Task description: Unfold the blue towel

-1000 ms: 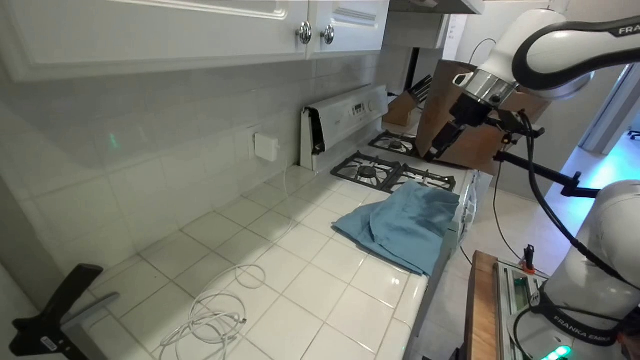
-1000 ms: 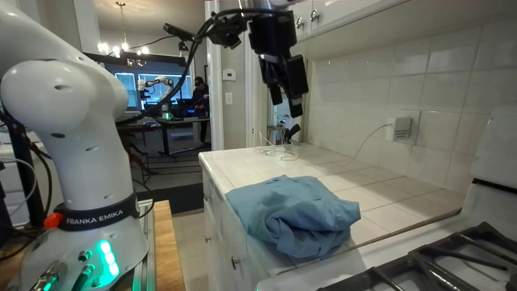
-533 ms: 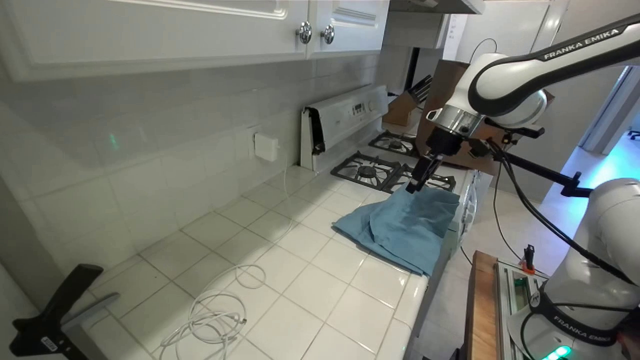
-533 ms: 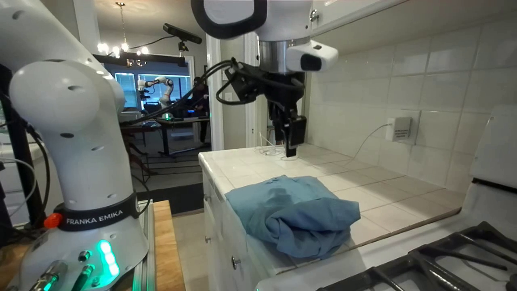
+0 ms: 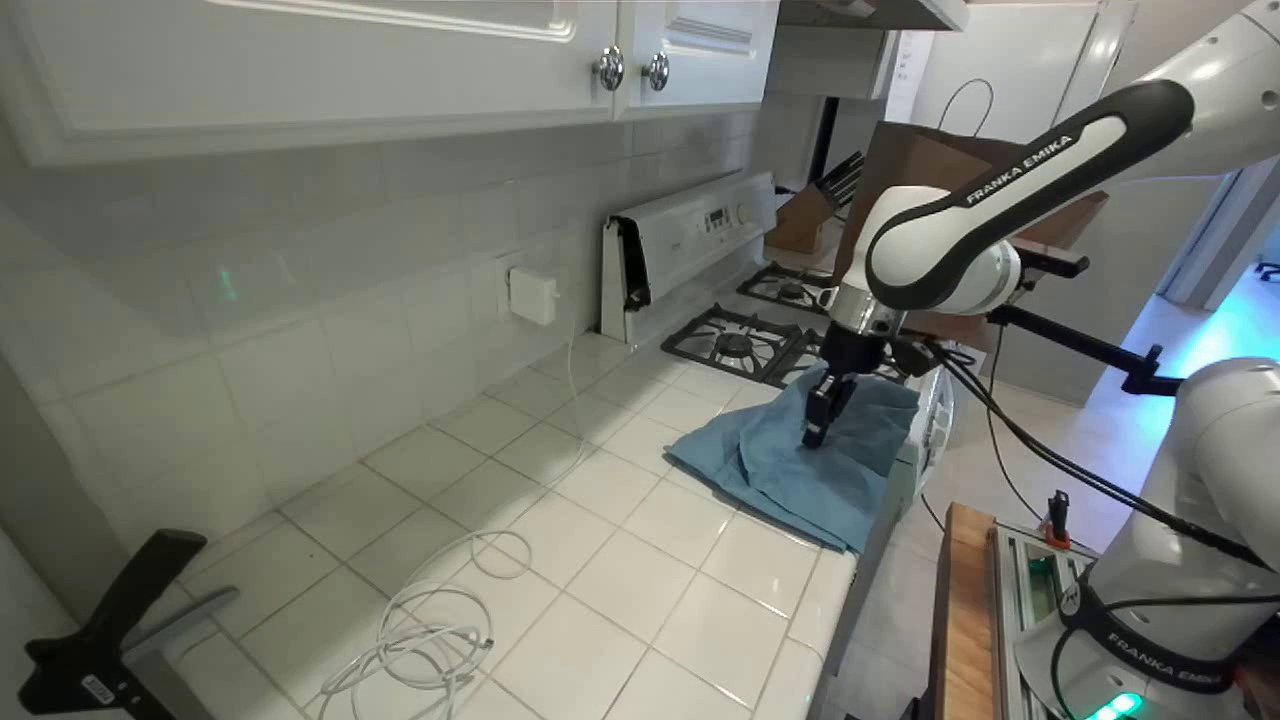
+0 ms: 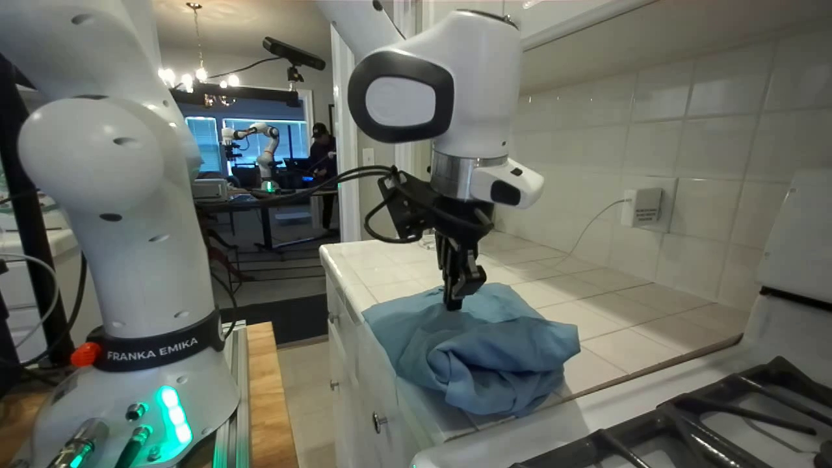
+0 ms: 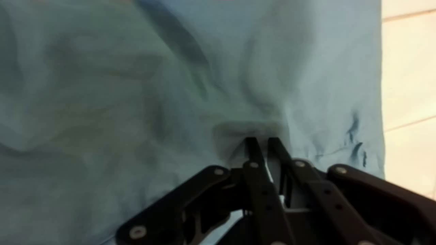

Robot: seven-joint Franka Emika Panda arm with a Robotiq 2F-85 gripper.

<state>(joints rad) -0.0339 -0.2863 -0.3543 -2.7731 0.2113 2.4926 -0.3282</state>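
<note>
The black tool point(image 5: 145, 583) lay at the near end of the tiled counter point(image 5: 735, 600), partly cut off by the frame. The cable point(image 5: 430, 632), thin and white, lay next along the counter in loose coils and led to the white adapter box point(image 5: 532, 297) at the tiled wall point(image 5: 420, 270).

The blue towel point(image 5: 765, 475) was located beyond the coils, at the counter's front edge and just beside the stove point(image 5: 690, 240). It was rumpled, with layers folded over one another. In an exterior view, a thick bunched fold point(image 6: 500, 354) faced the stove.

The gripper point(image 5: 813, 440) was directed downward at the middle part of the towel, inclined slightly in an exterior view. In the wrist view, its fingers point(image 7: 255, 156) stood nearly together, with a narrow gap between them; whether they were clamped on cloth could not be told. Their ends appeared at the towel's upper surface; contact could not be confirmed. Blurred blue cloth filled most of the wrist view, and the counter showed along its right side.

Beyond the towel, the stove carried black burner grates point(image 5: 735, 343). The paper bag point(image 5: 905, 165), brown and partly covered by the arm point(image 5: 920, 245), stood toward the stove's far end. The knife block point(image 5: 800, 220) stood farther back.
</note>
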